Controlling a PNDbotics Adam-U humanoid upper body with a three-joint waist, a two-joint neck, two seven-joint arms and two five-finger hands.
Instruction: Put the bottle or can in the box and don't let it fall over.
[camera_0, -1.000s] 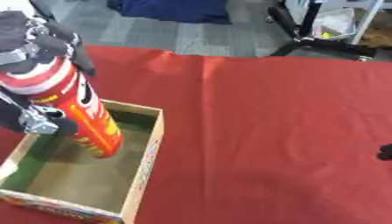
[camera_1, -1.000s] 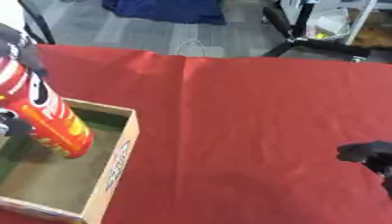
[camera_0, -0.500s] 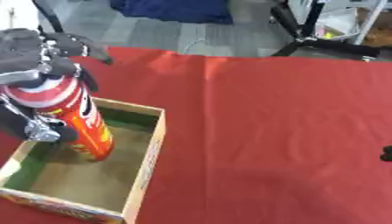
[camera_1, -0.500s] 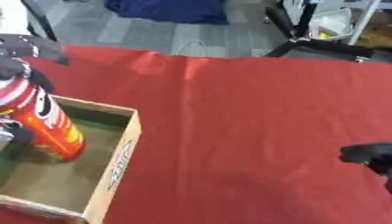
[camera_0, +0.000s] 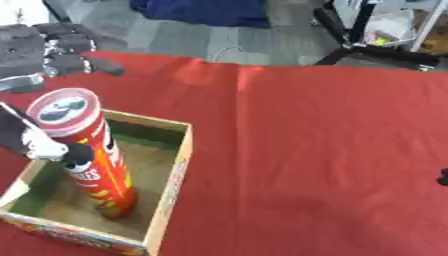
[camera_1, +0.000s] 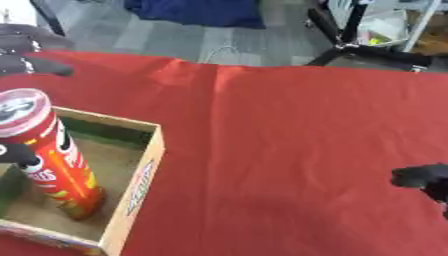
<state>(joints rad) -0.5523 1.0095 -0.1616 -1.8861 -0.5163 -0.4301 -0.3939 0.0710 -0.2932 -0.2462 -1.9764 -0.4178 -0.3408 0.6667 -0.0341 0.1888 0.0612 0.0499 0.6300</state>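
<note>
A tall red can (camera_0: 99, 174) with a pale lid stands nearly upright on the floor of an open cardboard box (camera_0: 175, 170) at the lower left of the red table. My left hand (camera_0: 51, 49) hovers behind and above the can's lid with its fingers spread away from it. The thumb (camera_0: 52, 149) lies against the can's left side. Only a dark bit of my right hand (camera_1: 423, 177) shows at the right edge, low over the cloth and far from the box.
The red cloth (camera_0: 306, 150) covers the table right of the box. Beyond the far edge there is grey floor with a blue bundle (camera_0: 201, 10) and the black legs of a stand (camera_0: 367, 47).
The can has gone from tilted to nearly upright inside the box. My left hand's fingers have come off it and lifted up and back. The right hand stayed put.
</note>
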